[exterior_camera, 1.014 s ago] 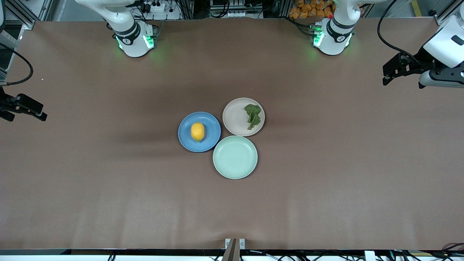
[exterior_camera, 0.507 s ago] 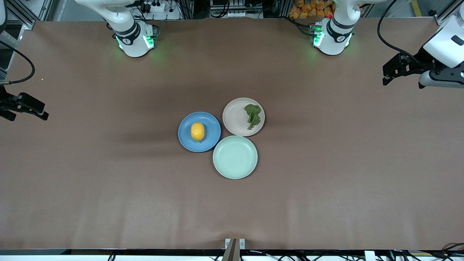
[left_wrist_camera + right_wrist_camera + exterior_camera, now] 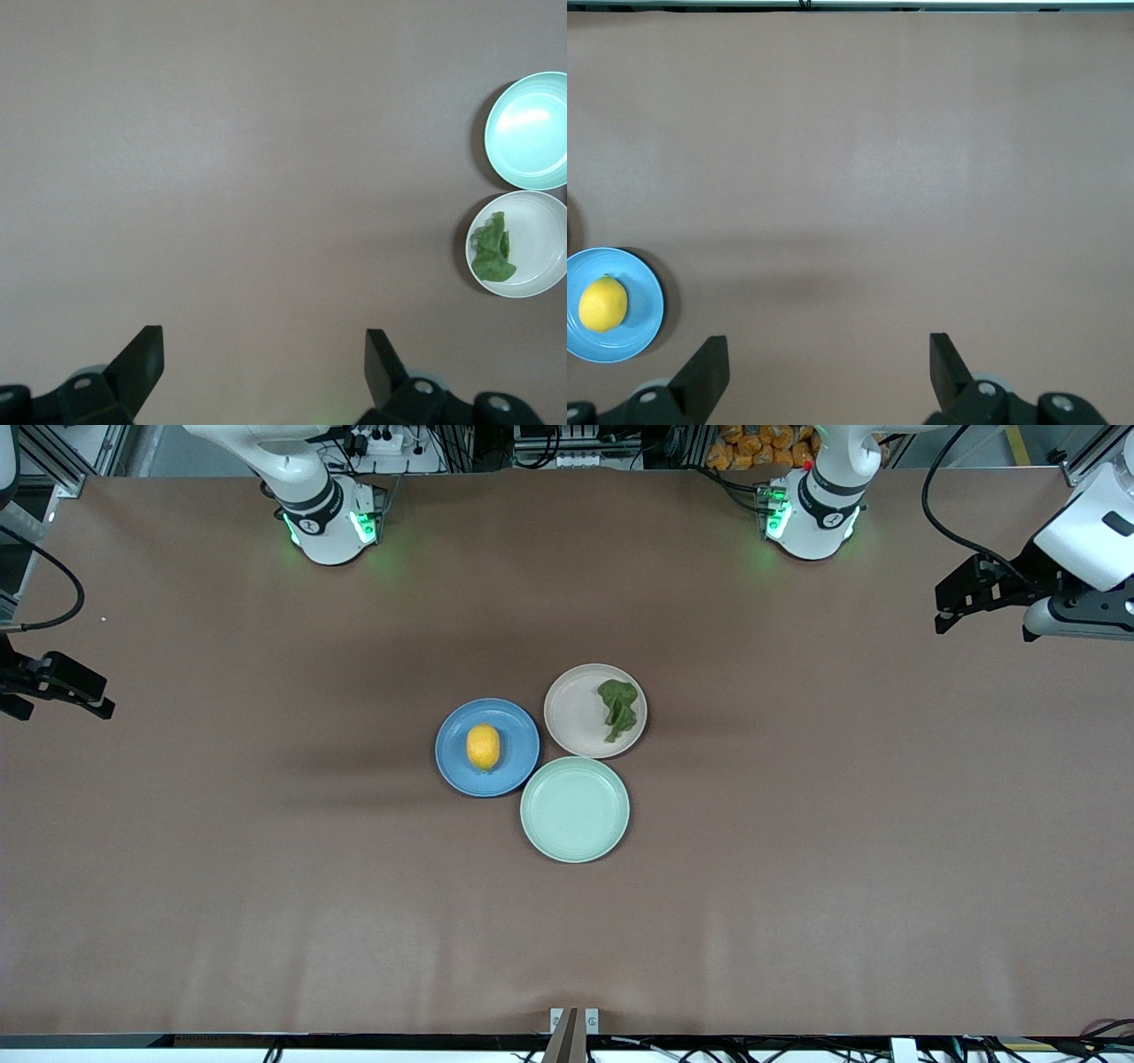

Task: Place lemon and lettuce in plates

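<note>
Yellow lemon [image 3: 483, 747] on blue plate [image 3: 516, 724], lettuce [image 3: 618, 708] on beige plate [image 3: 571, 713]: task apparently done. Left gripper [image 3: 264, 361] and right gripper [image 3: 828, 364] spread, empty, parked over table ends.

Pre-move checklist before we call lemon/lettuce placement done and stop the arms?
1. lemon on blue plate: ok.
2. lettuce on beige-pink plate: ok.
3. mint-green plate holds nothing: ok.
4. left gripper open, nothing in it, over bare table at the left arm's end: ok.
5. right gripper open, nothing in it, over bare table at the right arm's end: ok.
6. Both arms away from the plates: ok.
</note>
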{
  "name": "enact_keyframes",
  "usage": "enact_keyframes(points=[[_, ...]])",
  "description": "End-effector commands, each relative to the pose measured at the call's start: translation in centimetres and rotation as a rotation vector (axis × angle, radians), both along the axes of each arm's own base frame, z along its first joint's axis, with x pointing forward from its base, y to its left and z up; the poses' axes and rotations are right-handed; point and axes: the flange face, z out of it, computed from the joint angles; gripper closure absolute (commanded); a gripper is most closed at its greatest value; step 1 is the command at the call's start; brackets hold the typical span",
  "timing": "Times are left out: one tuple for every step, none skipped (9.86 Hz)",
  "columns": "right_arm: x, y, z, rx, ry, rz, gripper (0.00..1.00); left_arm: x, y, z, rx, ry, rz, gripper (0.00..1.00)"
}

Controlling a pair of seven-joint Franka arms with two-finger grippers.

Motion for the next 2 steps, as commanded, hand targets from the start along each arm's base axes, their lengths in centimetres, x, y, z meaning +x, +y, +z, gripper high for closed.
enact_keyframes(points=[[-0.46,0.04,0.59,-0.018,-0.004,0.011,0.00,-0.20,0.16,0.39,-0.019,0.007,0.001,0.00],[-0.41,0.04,0.50,-0.018,-0.002,0.011,0.00,-0.20,0.16,0.39,-0.019,0.007,0.001,0.00]])
